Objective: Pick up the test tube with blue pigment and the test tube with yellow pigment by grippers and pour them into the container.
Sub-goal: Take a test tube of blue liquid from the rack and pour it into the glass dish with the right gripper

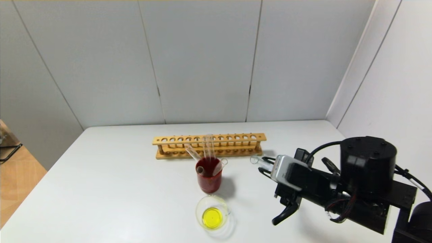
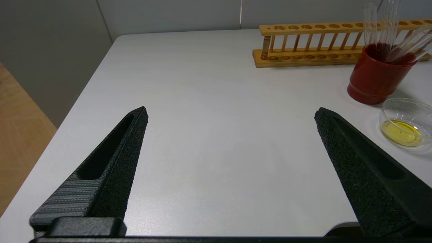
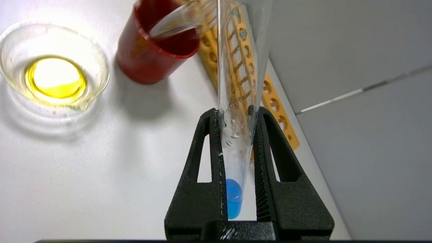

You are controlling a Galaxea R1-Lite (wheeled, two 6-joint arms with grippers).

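My right gripper (image 3: 236, 110) is shut on the test tube with blue pigment (image 3: 236, 145), whose blue liquid sits at the rounded end deep between the fingers. In the head view this gripper (image 1: 265, 165) hovers over the table's right part. It holds the tube (image 1: 258, 161) nearly level, with the mouth pointing left towards the red beaker. The container (image 1: 199, 206), a low clear beaker, stands in front of that beaker and holds yellow liquid. No test tube with yellow pigment shows. My left gripper (image 2: 231, 113) is open over bare table at the left.
A taller dark red beaker (image 1: 209, 180) holds several clear tubes leaning in it. Behind it lies a wooden tube rack (image 1: 236, 139). The white table (image 1: 118, 175) ends at grey wall panels at the back and right.
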